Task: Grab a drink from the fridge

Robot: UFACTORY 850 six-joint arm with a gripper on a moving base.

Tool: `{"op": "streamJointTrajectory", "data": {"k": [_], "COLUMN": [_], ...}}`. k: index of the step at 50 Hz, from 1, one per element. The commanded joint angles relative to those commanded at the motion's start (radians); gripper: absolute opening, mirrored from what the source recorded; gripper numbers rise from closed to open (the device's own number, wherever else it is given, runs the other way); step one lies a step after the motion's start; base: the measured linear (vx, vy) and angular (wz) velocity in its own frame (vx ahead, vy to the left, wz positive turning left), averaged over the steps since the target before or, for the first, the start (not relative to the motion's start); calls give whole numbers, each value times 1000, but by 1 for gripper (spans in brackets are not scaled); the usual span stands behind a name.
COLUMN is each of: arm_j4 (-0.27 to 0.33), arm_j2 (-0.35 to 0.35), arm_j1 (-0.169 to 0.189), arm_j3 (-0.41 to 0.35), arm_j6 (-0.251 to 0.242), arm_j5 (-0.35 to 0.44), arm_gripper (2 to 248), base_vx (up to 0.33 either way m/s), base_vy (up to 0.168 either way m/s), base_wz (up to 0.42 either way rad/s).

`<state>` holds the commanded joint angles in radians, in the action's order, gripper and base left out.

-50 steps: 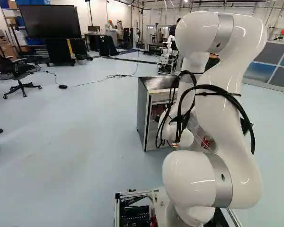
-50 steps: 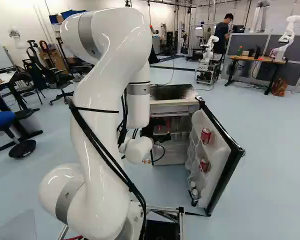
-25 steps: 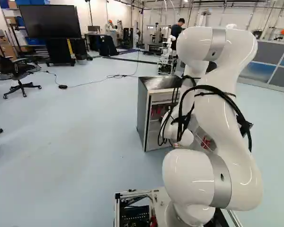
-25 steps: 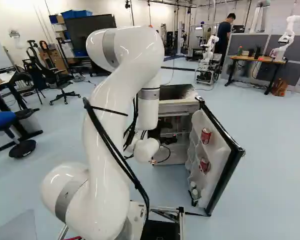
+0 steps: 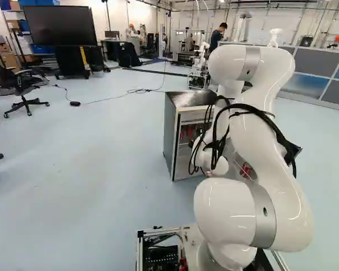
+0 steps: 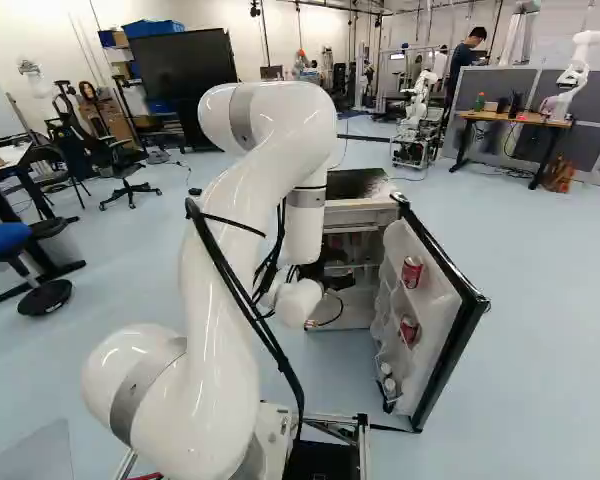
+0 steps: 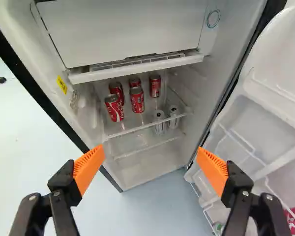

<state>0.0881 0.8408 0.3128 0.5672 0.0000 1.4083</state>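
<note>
The hand (image 6: 340, 278) hangs at the mouth of the open fridge (image 5: 170, 132), reaching out from the arm (image 6: 215, 300), which rises from its base joint, bends over at a high elbow and drops toward the opening. In the wrist view its two fingers stand wide apart, their orange pads (image 7: 88, 169) touching nothing. Ahead of them, inside the fridge, five red cans (image 7: 137, 101) stand in a cluster on a wire-edged shelf (image 7: 137, 129); two pale cans (image 7: 160, 120) are close by toward the door side, though which shelf carries them I cannot tell. The door (image 6: 435, 300) is swung open and holds two more red cans (image 6: 411, 271) in its racks. Compared with a second ago, the elbow has come down and forward, and the wrist and hand have shifted across toward the door in the right base view; the base, the fridge and its door have not moved. The fridge stands on a pale blue floor (image 5: 90, 169). Farther back are a big dark screen (image 5: 59, 25), an office chair (image 5: 22, 84) and, on a desk (image 6: 510, 118), another robot (image 6: 577, 75).
</note>
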Motion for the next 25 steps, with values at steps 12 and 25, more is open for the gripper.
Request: {"op": "streamJointTrajectory", "data": {"k": [12,25], "arm_j4": [32,68], "arm_j2": [46,100], "arm_j1": [-1,-5], "arm_j3": [30,73], "arm_j6": [0,0], "arm_j5": [33,70], "arm_gripper": [247,247], "base_vx": [0,0], "base_vy": [0,0], "base_wz": [0,0]}}
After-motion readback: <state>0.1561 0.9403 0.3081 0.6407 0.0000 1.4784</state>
